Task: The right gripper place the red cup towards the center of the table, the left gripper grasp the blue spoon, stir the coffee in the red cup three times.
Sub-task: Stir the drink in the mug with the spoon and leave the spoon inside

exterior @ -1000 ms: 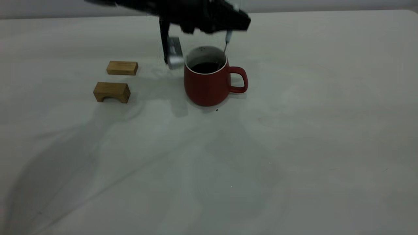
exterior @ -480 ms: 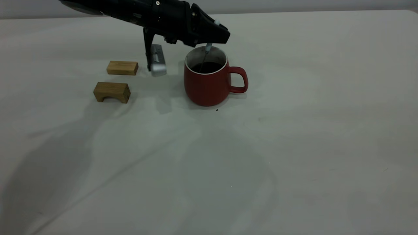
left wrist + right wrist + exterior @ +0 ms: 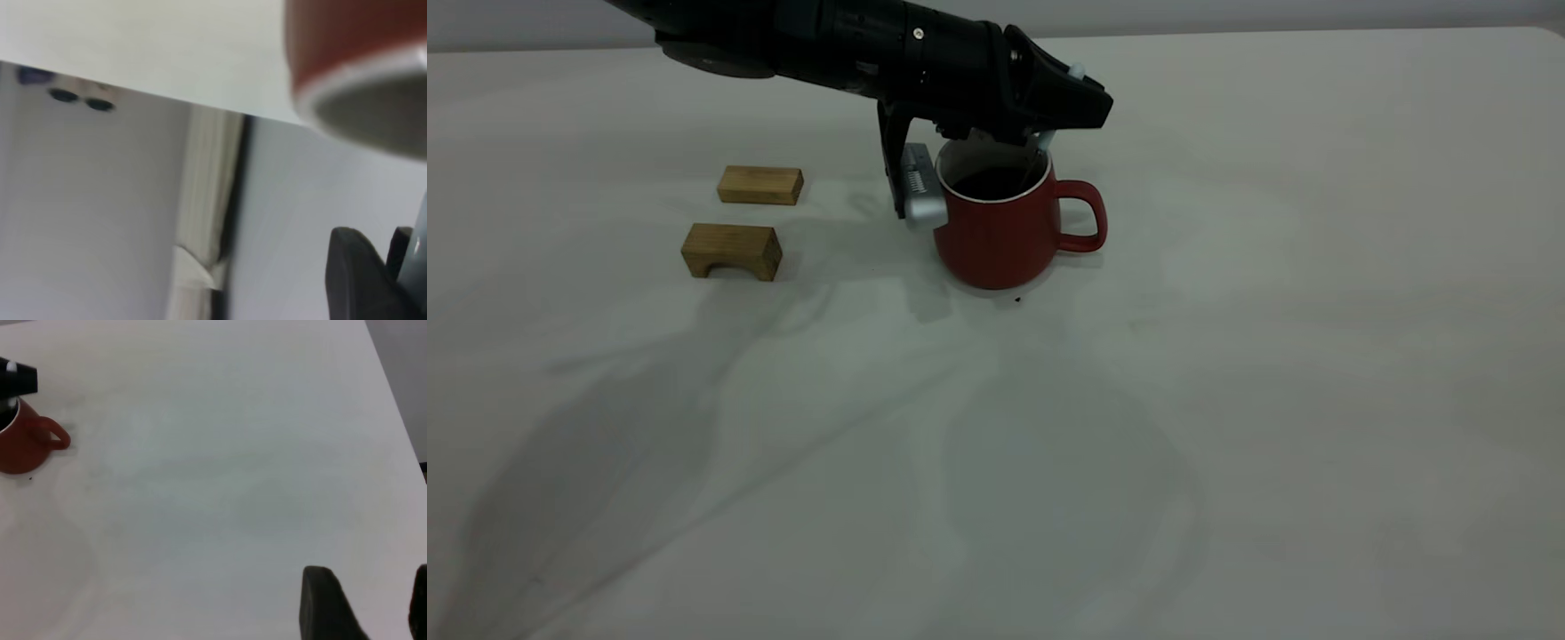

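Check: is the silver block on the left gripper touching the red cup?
Cannot tell. In the exterior view the silver block overlaps the red cup rim edge with no gap visible, but depth is unclear. The left gripper holds the blue spoon above.

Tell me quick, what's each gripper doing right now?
Left gripper: shut on the blue spoon, above the red cup.
Right gripper: open, empty, parked away.

Black left arm w/ grey block

Left gripper (image 3: 1080, 111): matte black, wedge-shaped fingers, small silver screws on casing, ribbed silver-grey block (image 3: 920, 189) hung below. Right gripper (image 3: 363, 603): dark blunt fingers.
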Controlling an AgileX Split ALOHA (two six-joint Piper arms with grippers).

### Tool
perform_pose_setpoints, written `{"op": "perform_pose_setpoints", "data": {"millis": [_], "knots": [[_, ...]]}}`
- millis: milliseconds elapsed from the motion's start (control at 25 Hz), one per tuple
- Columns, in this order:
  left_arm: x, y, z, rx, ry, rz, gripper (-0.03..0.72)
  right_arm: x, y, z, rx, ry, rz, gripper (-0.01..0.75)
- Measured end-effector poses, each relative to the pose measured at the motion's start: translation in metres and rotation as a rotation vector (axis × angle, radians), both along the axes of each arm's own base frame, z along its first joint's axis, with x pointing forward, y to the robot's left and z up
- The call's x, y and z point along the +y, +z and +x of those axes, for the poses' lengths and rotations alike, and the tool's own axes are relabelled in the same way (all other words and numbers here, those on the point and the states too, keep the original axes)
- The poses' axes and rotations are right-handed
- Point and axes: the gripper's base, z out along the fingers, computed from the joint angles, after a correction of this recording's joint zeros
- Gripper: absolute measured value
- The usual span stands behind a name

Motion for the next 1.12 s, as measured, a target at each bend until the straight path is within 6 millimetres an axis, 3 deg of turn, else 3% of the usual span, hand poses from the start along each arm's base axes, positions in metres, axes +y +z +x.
{"op": "perform_pose_setpoints", "data": {"millis": [320, 600, 840, 1120], "knots": [[0.028, 0.001, 0.010, 0.008, 0.025, 0.009, 0.140, 0.000, 0.000, 0.000, 0.000, 0.000, 0.000, 0.350], [0.016, 0.004, 0.015, -0.046, 0.108, -0.008, 0.139, 0.000, 0.000, 0.000, 0.000, 0.000, 0.000, 0.350], [0.002, 0.005, 0.006, -0.064, 0.033, -0.019, 0.139, 0.000, 0.000, 0.000, 0.000, 0.000, 0.000, 0.350], [0.023, 0.003, 0.006, 0.014, -0.007, -0.029, 0.139, 0.000, 0.000, 0.000, 0.000, 0.000, 0.000, 0.350]]}}
